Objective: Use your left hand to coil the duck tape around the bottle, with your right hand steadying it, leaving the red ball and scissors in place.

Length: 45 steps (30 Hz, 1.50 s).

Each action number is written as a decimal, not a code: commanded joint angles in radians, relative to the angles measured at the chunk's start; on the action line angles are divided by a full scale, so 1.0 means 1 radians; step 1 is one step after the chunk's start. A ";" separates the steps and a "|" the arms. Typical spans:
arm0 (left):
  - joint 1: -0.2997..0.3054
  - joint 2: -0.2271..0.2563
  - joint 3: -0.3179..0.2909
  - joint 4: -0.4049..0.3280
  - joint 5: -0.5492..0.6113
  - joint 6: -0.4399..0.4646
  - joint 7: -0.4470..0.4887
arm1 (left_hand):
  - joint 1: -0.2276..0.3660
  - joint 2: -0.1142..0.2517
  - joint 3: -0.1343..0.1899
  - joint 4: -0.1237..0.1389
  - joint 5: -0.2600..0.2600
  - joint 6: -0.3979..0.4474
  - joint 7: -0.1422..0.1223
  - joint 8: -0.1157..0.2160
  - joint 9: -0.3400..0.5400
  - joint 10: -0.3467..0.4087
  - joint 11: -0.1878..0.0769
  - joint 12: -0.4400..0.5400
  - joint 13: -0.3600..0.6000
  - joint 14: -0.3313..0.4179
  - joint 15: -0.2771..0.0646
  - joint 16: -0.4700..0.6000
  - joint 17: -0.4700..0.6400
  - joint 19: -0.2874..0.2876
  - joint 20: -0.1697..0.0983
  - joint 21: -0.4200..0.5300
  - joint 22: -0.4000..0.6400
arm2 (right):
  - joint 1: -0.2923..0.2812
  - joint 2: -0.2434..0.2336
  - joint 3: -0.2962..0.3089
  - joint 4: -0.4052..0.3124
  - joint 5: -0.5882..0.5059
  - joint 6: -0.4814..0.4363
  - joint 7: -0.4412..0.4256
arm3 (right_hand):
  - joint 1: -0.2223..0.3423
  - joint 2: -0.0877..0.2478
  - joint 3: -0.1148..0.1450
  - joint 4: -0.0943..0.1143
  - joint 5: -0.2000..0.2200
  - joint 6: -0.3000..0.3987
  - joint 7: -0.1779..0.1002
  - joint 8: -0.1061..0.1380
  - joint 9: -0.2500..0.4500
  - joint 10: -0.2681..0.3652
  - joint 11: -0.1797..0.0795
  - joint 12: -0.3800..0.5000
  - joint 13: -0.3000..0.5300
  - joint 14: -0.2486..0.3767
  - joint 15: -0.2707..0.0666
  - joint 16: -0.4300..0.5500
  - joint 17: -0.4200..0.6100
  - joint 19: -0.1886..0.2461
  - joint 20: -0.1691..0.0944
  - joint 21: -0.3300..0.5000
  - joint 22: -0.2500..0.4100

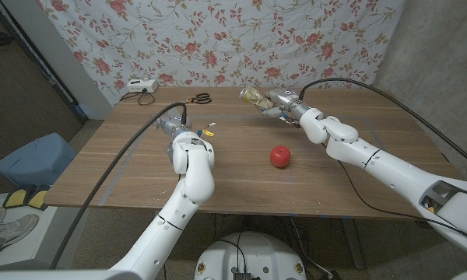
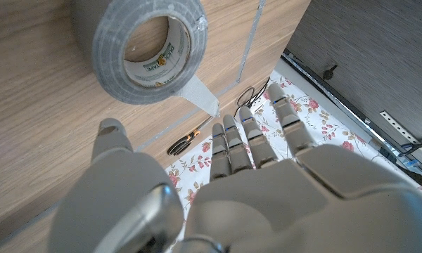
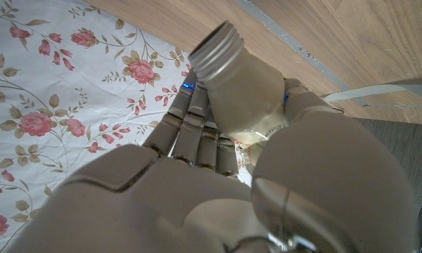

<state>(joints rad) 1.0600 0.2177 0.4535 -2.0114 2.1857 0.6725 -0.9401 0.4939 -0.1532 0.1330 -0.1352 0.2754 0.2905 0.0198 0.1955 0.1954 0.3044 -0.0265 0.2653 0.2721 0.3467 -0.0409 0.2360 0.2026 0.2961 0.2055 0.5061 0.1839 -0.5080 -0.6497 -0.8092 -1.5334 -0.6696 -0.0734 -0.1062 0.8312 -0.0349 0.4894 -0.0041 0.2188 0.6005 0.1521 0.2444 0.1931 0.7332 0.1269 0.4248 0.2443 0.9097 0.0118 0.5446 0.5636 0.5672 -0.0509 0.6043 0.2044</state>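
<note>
The right robot hand (image 3: 218, 183) grips the bottle (image 3: 243, 91) at the tabletop's (image 1: 241, 183) far right. The left robot hand (image 2: 260, 176) is open beside the tape (image 2: 144, 49), so the grasp seems next: closing on the roll.

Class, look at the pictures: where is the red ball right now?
In the head view the round red ball sits alone on the wooden table, right of centre, nearer than the right hand gripping the clear plastic bottle.
</note>
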 commanded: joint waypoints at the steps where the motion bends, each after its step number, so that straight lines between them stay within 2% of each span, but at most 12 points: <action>1: 0.031 -0.024 -0.023 -0.064 0.038 -0.091 -0.062 | 0.007 0.008 0.000 0.004 0.011 0.006 0.009 0.003 0.001 0.012 0.000 0.004 0.003 0.002 -0.003 -0.002 0.002 0.002 0.007 -0.007 0.004 | -0.012 -0.009 0.009 -0.024 0.012 0.004 -0.017 | -0.001 0.209 0.003 0.005 0.006 0.392 -0.153 0.004 0.004 0.315 -0.134 -0.003 0.001 0.147 -0.215 0.001 0.003 -0.005 -0.096 0.009 0.002; 7: 0.022 -0.027 -0.015 -0.050 0.043 -0.130 -0.133 | 0.010 0.009 -0.003 0.004 0.014 -0.006 0.012 0.000 0.001 0.003 -0.004 0.000 0.004 -0.006 -0.003 -0.006 0.003 0.002 0.007 -0.010 0.004 | -0.016 -0.016 0.016 -0.026 0.019 0.016 -0.021 | 0.000 0.208 0.002 0.004 0.006 0.392 -0.153 0.002 0.004 0.317 -0.135 -0.004 0.003 0.148 -0.216 0.000 0.005 -0.006 -0.098 0.012 0.001; 12: 0.018 -0.032 0.000 -0.033 0.040 -0.124 -0.144 | 0.015 0.008 -0.005 0.003 0.018 -0.005 0.015 0.002 0.001 0.009 -0.001 0.002 0.006 0.000 -0.005 -0.004 0.003 0.016 0.001 -0.007 0.004 | -0.016 -0.019 0.019 -0.015 0.029 0.031 -0.023 | 0.000 0.208 0.001 0.005 0.006 0.393 -0.153 0.001 0.004 0.318 -0.133 -0.006 0.004 0.149 -0.215 -0.001 0.006 -0.007 -0.099 0.015 0.001; 20: 0.007 -0.051 0.014 -0.001 0.073 -0.126 -0.214 | 0.023 0.013 -0.009 0.003 0.024 0.007 0.022 0.008 0.001 0.023 -0.002 0.008 0.008 0.015 -0.005 0.000 0.004 0.035 -0.006 -0.005 0.005 | -0.017 -0.025 0.026 0.003 0.038 0.059 -0.041 | 0.001 0.208 0.000 0.005 0.006 0.395 -0.152 -0.001 0.004 0.318 -0.134 -0.010 0.006 0.149 -0.215 -0.004 0.007 -0.008 -0.100 0.021 0.000; 29: -0.015 -0.049 0.030 0.044 0.062 -0.134 -0.284 | 0.029 0.019 -0.008 0.004 0.027 0.002 0.021 0.006 0.001 0.024 -0.003 0.008 0.010 0.016 -0.006 0.000 0.004 0.038 -0.007 -0.007 0.005 | -0.010 -0.025 0.028 0.025 0.046 0.088 -0.050 | 0.002 0.207 -0.002 0.005 0.005 0.395 -0.150 -0.005 0.004 0.320 -0.132 -0.014 0.009 0.150 -0.214 -0.008 0.009 -0.012 -0.101 0.027 0.000; 34: -0.025 -0.043 0.039 0.067 0.057 -0.122 -0.290 | 0.032 0.025 -0.008 0.005 0.029 0.003 0.020 0.007 0.001 0.028 -0.002 0.010 0.011 0.018 -0.008 0.001 0.005 0.041 -0.011 -0.007 0.005 | -0.012 -0.032 0.034 0.020 0.051 0.095 -0.049 | 0.004 0.208 -0.003 0.005 0.005 0.397 -0.151 -0.006 0.005 0.323 -0.134 -0.015 0.010 0.152 -0.215 -0.009 0.011 -0.012 -0.101 0.031 -0.001; 39: -0.037 -0.032 0.049 0.109 0.045 -0.108 -0.287 | 0.042 0.045 -0.001 0.009 0.031 0.015 0.017 0.011 0.001 0.040 -0.011 0.015 0.013 0.030 -0.015 0.005 0.006 0.052 -0.014 -0.006 0.006 | -0.014 -0.034 0.041 0.019 0.063 0.107 -0.049 | 0.004 0.208 -0.004 0.005 0.005 0.398 -0.151 -0.007 0.005 0.324 -0.133 -0.017 0.011 0.153 -0.215 -0.010 0.012 -0.012 -0.101 0.034 -0.001; 45: -0.054 -0.026 0.053 0.164 0.014 -0.078 -0.282 | 0.064 0.102 0.022 0.016 0.028 0.037 0.020 0.018 0.001 0.062 -0.013 0.022 0.016 0.047 -0.022 0.010 0.008 0.067 -0.021 -0.006 0.007 | -0.013 -0.036 0.040 0.018 0.054 0.110 -0.049 | 0.005 0.208 -0.005 0.005 0.005 0.399 -0.151 -0.008 0.005 0.326 -0.130 -0.019 0.013 0.154 -0.214 -0.012 0.014 -0.014 -0.101 0.039 -0.001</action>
<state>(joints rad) 1.0319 0.1795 0.4937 -1.9258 2.2395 0.5562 -1.2136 0.5534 -0.0748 0.1418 -0.1182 0.2965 0.3127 0.0411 0.2074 0.1955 0.3519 -0.0381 0.2813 0.2853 0.3795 -0.0407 0.2405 0.2072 0.3493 0.1846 0.4992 0.1889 -0.5217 -0.6800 -0.7743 -1.5160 -0.6161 0.0214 -0.1534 0.8312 -0.0349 0.4840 -0.0014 0.2206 0.6293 0.1809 0.2367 0.1931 0.7744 0.1499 0.4063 0.2536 0.9311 -0.0093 0.5282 0.5730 0.5567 -0.0510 0.6338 0.1997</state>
